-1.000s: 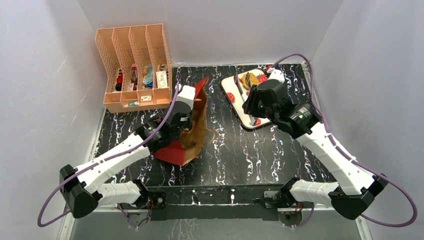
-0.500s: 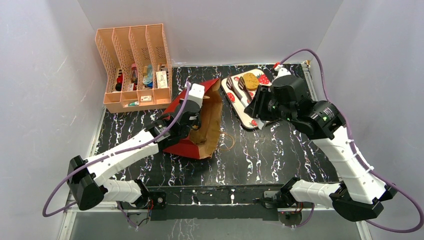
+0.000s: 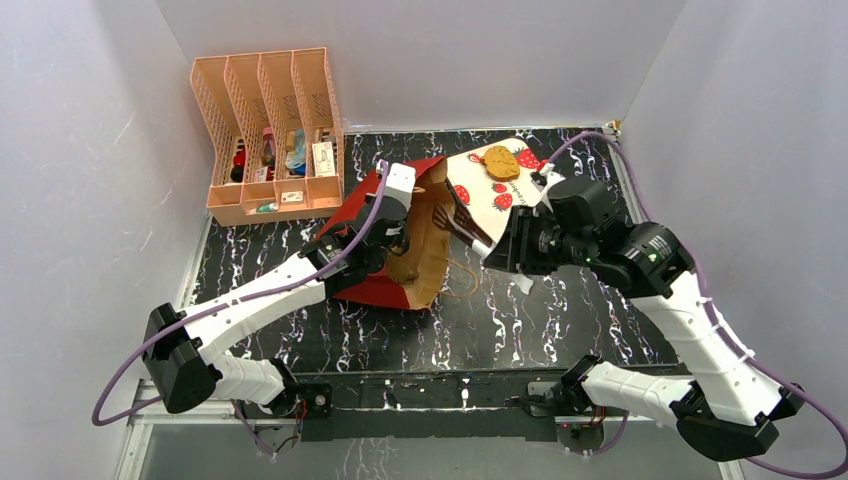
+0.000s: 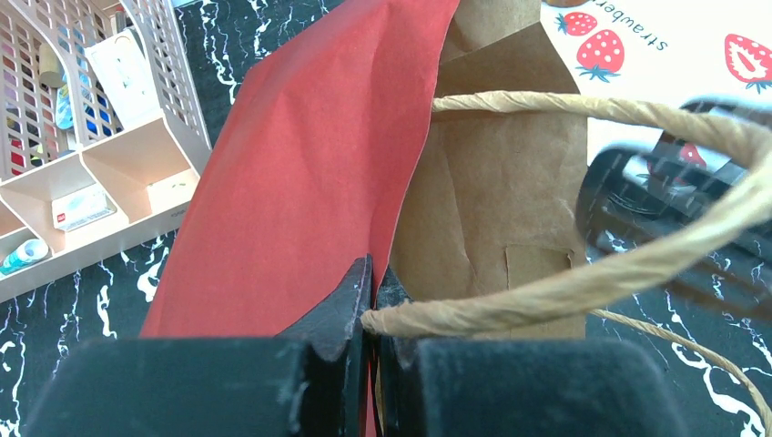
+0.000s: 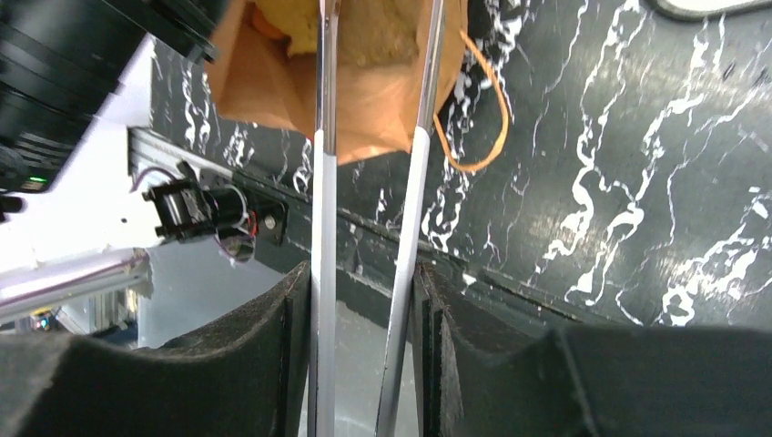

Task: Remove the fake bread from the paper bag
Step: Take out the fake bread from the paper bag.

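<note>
The paper bag (image 3: pixel 375 288), red outside and brown inside, lies tilted with its mouth facing right. My left gripper (image 3: pixel 396 226) is shut on its rim (image 4: pixel 401 196), right where a tan cord handle (image 4: pixel 564 282) is attached. My right gripper (image 3: pixel 512 250) is shut on metal tongs (image 5: pixel 323 137), whose dark tips (image 3: pixel 450 215) reach into the bag's mouth. In the right wrist view, yellow fake bread (image 5: pixel 373 27) lies inside the bag between the tong arms, with an orange piece (image 5: pixel 269 23) beside it. One golden-tan bread (image 3: pixel 500 162) lies on the strawberry-print tray (image 3: pixel 480 195).
A peach slotted organiser (image 3: pixel 270 130) with small items stands at the back left. The tray sits at the back, just right of the bag. The bag's other cord handle (image 3: pixel 462 280) trails on the black marbled table. White walls close in on both sides.
My left gripper has carried the bag right and back, its mouth now opening toward the tray. My right arm has swung from over the tray to the bag, bringing the tong tips into its mouth.
</note>
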